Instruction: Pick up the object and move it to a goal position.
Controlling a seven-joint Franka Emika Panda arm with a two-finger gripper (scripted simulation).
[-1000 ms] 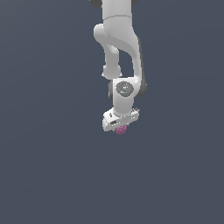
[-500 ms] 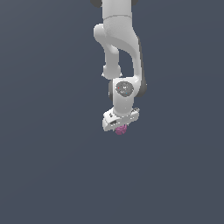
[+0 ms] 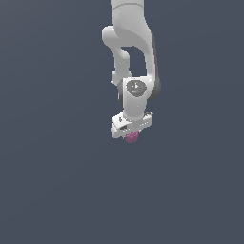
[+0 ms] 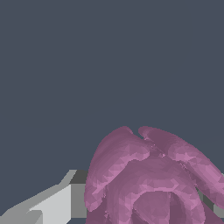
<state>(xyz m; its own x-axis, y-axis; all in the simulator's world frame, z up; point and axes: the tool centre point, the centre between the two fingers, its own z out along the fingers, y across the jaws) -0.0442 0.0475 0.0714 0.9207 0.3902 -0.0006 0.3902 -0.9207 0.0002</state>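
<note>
The object is a small magenta-pink lumpy blob (image 3: 132, 137). It sits under the white hand of my arm, in the gripper (image 3: 131, 137), in the middle of the exterior view. In the wrist view the object (image 4: 153, 175) fills the near part of the picture, with folded petal-like lumps. A light grey finger (image 4: 52, 203) stands beside it, and a bit of the other finger shows at its far side. The jaws are shut on the object. The fingertips are mostly hidden by the hand in the exterior view.
A plain dark grey-blue surface (image 3: 57, 190) fills the exterior view around the arm. No other objects show.
</note>
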